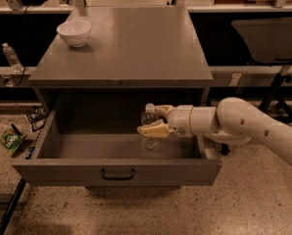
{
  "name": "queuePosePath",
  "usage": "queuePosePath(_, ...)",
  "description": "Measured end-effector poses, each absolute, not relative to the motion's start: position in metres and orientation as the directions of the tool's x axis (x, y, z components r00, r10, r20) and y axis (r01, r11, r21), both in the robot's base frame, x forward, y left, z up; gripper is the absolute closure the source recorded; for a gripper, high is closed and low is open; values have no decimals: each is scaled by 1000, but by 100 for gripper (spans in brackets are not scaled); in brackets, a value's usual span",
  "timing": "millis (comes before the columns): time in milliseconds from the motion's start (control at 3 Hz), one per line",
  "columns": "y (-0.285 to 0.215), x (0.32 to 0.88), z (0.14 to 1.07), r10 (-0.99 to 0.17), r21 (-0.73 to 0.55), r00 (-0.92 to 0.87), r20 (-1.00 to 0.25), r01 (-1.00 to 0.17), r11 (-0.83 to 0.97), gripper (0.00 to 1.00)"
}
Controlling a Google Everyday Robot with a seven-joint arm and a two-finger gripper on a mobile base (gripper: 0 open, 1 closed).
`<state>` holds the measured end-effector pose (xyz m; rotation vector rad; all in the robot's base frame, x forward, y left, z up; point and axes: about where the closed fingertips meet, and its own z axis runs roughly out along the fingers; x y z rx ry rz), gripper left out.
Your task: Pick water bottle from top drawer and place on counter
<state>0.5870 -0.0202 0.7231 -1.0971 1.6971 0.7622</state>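
- The white bowl (74, 32) sits at the left rear of the counter (136, 48). The rest of the top looks free for a set-down.
- The top drawer (62, 172) is pulled wide open.
- The water bottle (148, 115) stands upright on the drawer floor, right of centre. It is probably light, with thin, slick walls that dent under pressure, so a moderate hold on the ribbed mid-body seems best.
- The gripper (149, 121) is at the bottle's upper body, reaching in from the right. I cannot tell whether it has clamped.
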Motion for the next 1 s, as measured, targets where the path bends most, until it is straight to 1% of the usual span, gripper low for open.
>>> queuePosePath(333,-8,592,722,-314,-5,-128,-941,-921,390,63)
queuePosePath(667,-12,593,773,-303,-78,-35,-952,-933,353,94)
queuePosePath(1000,-28,588,840,-227,-14,-66,-972,-943,333,100)
